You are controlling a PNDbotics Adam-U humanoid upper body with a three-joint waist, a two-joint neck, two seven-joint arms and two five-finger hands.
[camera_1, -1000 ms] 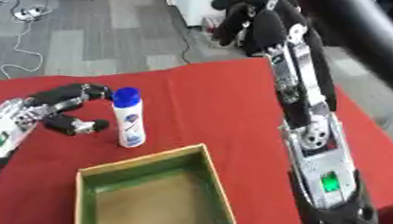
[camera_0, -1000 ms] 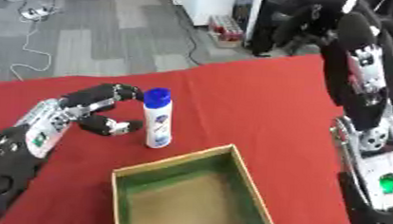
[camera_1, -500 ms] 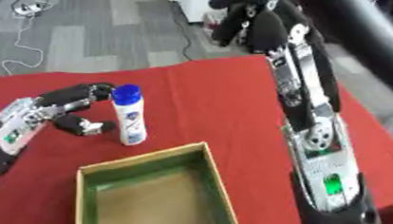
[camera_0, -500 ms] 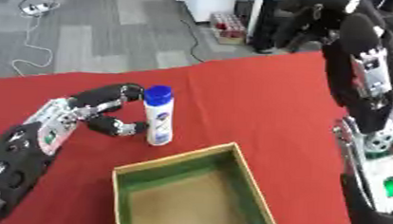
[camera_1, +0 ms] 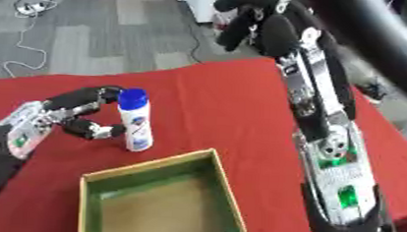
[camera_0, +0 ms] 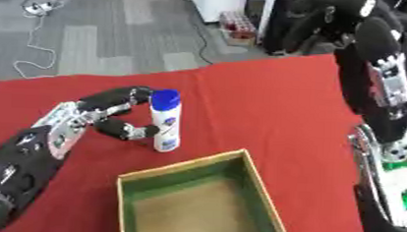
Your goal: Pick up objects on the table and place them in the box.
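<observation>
A white bottle (camera_0: pixel 165 126) with a blue cap stands upright on the red table (camera_0: pixel 259 100), just beyond the box's far left corner. My left hand (camera_0: pixel 103 114) comes in from the left and curls round it: the fingers (camera_0: pixel 130 95) lie against the cap and the thumb (camera_0: pixel 136 132) touches the lower body. The box (camera_0: pixel 184 165), with wooden walls and a green lining, sits near the front and holds nothing that I can see. My right hand (camera_1: pixel 250 19) hangs high over the table's far edge, fingers relaxed and holding nothing.
My right arm (camera_1: pixel 326 138) stands as a tall column along the table's right side. Beyond the far edge lies grey floor with cables (camera_0: pixel 35 7) at the upper left and a white cabinet (camera_0: pixel 220 3).
My left hand has slid right and closed in on the bottle, so fingers and thumb now touch it. The bottle, the box and my right arm have stayed put.
</observation>
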